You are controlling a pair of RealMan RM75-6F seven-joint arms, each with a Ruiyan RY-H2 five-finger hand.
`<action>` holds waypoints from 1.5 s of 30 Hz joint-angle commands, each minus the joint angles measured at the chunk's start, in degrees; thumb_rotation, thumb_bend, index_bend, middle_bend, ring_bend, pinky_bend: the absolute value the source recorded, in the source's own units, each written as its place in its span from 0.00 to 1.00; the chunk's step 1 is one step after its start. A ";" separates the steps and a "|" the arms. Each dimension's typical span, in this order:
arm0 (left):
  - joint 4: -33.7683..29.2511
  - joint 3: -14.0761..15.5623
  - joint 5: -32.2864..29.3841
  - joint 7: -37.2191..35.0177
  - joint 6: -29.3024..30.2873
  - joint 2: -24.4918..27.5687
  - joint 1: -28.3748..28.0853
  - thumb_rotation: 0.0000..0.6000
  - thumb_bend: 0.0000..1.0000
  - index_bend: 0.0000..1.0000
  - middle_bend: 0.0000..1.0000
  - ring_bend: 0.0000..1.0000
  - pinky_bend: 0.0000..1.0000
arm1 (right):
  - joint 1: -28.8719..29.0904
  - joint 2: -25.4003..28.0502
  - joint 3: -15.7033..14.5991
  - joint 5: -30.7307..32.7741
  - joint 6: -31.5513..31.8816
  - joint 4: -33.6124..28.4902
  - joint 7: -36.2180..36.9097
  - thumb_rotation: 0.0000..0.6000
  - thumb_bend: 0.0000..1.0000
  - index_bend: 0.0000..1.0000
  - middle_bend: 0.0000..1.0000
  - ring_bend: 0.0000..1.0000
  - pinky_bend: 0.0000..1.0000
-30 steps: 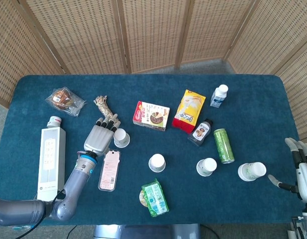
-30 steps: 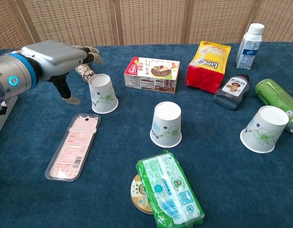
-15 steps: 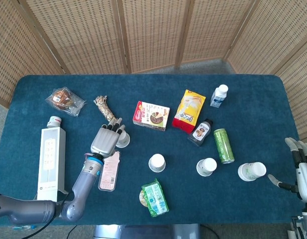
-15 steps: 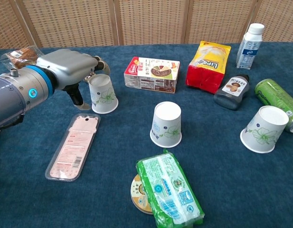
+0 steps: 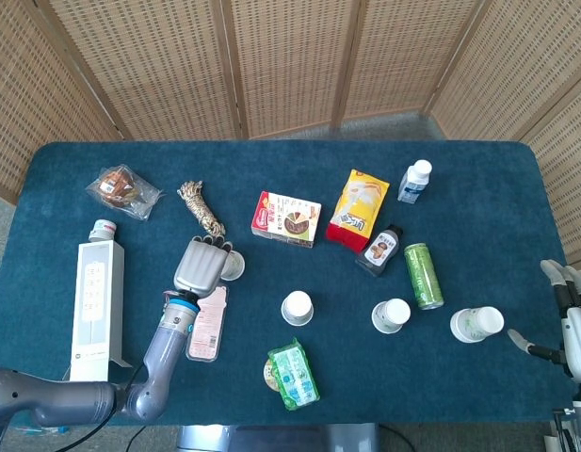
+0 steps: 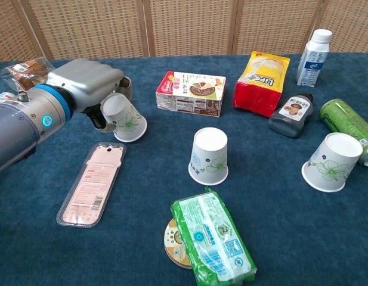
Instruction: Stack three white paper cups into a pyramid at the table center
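Paper cups are what I am after, and from the head view the nearest one, the left cup (image 5: 232, 266), sits right at the tips of my left hand (image 5: 201, 266), on the side toward the table centre. My fingers (image 5: 213, 243) lie over its left edge, so part of the cup is hidden but much of its white still shows. The middle cup (image 5: 296, 307) stands inverted near the table centre, well to the right of that hand. A further cup (image 5: 394, 314) and another inverted cup are nearer my right hand (image 5: 570, 314), which waits at the table edge with fingers spread, holding nothing and partly cut off by the frame.

In the chest view the left cup (image 6: 123, 117) is tipped, its closed base leaning toward my left hand (image 6: 88, 83) and its open rim still low on the cloth, so its long axis slants up and leftward. My hand appears wrapped around its upper part, thumb side below, though the contact itself is hidden. The middle cup (image 6: 209, 155) stands upright on its mouth to the right. My right hand does not show here, and the rightmost cup is out of frame.
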 commanded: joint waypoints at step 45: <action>-17.01 1.79 -4.47 -0.79 -5.96 5.72 -3.73 1.00 0.30 0.32 0.34 0.34 0.45 | 0.01 -0.28 -0.35 -0.71 0.20 -0.45 -1.12 1.00 0.08 0.00 0.00 0.00 0.00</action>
